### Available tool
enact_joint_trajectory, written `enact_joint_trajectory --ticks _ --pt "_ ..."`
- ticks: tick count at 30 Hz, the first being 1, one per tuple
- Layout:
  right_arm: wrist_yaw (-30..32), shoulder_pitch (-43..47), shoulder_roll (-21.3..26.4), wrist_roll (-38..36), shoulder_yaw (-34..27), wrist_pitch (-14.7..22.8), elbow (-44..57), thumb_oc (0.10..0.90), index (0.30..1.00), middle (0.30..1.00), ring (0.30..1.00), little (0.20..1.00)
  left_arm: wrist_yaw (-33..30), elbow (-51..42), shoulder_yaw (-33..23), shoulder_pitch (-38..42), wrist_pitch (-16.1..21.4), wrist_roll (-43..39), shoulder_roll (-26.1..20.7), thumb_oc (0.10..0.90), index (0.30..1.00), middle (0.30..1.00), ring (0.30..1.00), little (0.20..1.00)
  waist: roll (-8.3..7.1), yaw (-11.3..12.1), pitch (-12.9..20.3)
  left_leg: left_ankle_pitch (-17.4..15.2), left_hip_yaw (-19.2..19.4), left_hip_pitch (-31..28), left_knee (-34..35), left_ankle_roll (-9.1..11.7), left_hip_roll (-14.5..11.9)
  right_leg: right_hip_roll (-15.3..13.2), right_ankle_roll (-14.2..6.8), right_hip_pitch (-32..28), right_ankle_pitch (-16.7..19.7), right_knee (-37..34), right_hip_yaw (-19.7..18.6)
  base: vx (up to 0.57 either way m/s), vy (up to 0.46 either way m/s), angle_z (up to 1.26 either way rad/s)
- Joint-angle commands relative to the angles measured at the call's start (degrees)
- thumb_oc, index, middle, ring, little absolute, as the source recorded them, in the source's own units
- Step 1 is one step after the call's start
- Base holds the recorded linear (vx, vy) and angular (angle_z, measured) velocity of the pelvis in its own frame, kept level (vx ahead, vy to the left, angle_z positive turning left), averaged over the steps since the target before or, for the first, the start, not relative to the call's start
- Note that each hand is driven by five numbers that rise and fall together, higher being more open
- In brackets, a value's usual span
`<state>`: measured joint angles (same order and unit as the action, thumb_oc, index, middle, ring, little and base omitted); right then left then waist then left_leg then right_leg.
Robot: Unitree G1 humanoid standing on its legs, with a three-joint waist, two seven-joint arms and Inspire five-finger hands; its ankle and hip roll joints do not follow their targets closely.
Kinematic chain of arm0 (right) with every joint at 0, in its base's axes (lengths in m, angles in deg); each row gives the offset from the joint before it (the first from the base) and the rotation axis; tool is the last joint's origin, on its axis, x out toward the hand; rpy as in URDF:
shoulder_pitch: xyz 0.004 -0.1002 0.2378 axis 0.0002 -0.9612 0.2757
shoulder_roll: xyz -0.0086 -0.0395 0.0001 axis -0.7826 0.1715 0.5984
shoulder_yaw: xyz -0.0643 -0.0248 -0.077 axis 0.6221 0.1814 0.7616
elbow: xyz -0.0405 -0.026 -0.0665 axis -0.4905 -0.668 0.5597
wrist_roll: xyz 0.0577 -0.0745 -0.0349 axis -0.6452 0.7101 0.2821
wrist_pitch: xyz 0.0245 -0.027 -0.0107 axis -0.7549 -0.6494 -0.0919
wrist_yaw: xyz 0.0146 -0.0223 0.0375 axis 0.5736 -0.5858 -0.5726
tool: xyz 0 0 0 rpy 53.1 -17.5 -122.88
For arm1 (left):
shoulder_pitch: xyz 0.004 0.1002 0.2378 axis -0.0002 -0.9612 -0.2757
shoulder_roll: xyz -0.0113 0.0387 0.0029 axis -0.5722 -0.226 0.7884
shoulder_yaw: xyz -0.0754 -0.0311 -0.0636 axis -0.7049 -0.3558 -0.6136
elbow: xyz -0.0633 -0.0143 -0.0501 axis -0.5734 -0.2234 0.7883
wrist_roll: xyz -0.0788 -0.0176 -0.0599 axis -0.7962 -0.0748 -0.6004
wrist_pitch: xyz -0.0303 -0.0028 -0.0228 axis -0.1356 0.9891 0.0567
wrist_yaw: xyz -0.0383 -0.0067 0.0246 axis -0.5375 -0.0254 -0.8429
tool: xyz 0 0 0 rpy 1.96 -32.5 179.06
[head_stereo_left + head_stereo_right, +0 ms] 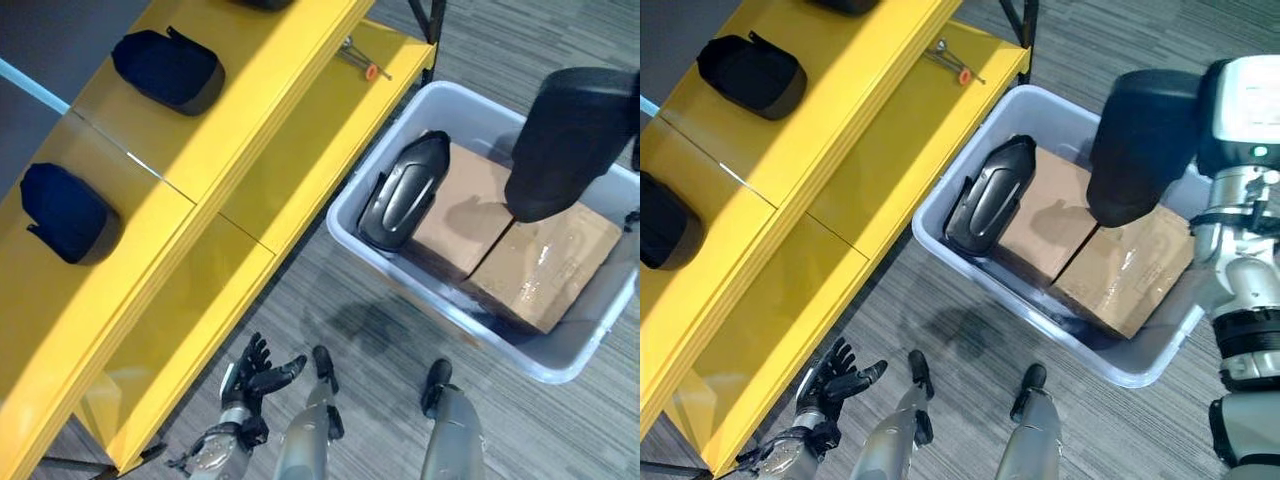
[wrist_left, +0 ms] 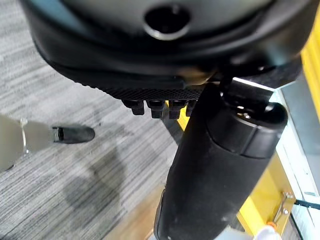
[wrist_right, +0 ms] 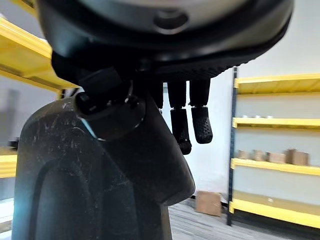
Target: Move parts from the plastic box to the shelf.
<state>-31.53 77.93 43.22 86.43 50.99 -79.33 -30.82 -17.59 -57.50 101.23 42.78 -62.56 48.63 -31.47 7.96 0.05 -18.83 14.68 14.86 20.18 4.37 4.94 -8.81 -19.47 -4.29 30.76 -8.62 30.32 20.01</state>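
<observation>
A large black moulded part (image 1: 570, 140) hangs above the clear plastic box (image 1: 560, 365), carried on my right arm. In the right wrist view my right hand (image 3: 170, 60) grips this black part (image 3: 100, 180), thumb pressed on its face and fingers (image 3: 200, 125) reaching down behind it. A second black part with a grey inlay (image 1: 405, 190) leans against the box's left wall. Three black parts (image 1: 168, 68) (image 1: 65, 212) lie on the yellow shelf (image 1: 250, 110). My left hand (image 1: 252, 378) hangs low by the shelf's front edge, fingers spread and holding nothing.
Two cardboard boxes (image 1: 545, 260) lie inside the plastic box under the lifted part. A small tool with an orange tip (image 1: 362, 62) rests on the lower shelf board. Grey carpet (image 1: 330, 300) separates shelf and box.
</observation>
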Motion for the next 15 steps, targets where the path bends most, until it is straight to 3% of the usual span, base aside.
enact_joint_trajectory --ticks 1,8,15 --pt "-8.6 -10.0 -5.8 3.0 9.6 3.5 -2.4 0.4 0.3 0.3 0.3 0.3 -2.6 -4.6 -3.0 2.4 5.0 0.0 -1.3 0.9 1.0 1.0 1.0 1.0 -1.12 1.0 -6.2 -10.4 -5.5 -7.8 -3.4 2.8 -2.8 -2.7 -3.7 -3.1 9.2 -11.6 3.9 0.0 0.0 0.0" --pt "-9.1 -19.0 -6.0 6.4 6.9 5.5 8.0 0.4 0.3 0.3 0.3 0.3 -4.0 -4.4 -4.4 3.0 5.0 0.8 -1.1 0.9 1.0 1.0 1.0 1.0 -2.93 -0.5 -6.6 -11.8 -5.6 -8.4 -4.3 2.6 -2.8 -2.7 -4.2 -4.0 9.7 -12.0 3.6 0.0 0.0 0.02" --pt "-10.5 -22.0 -6.4 9.0 9.1 7.0 9.0 0.4 0.3 0.3 0.3 0.3 -4.2 -4.3 -4.9 2.7 5.2 1.1 -1.4 0.9 1.0 1.0 1.0 1.0 -3.93 -0.6 -6.4 -12.3 -5.6 -9.1 -4.3 2.7 -2.9 -2.7 -4.6 -4.8 10.4 -12.7 3.6 0.0 0.001 -0.01"
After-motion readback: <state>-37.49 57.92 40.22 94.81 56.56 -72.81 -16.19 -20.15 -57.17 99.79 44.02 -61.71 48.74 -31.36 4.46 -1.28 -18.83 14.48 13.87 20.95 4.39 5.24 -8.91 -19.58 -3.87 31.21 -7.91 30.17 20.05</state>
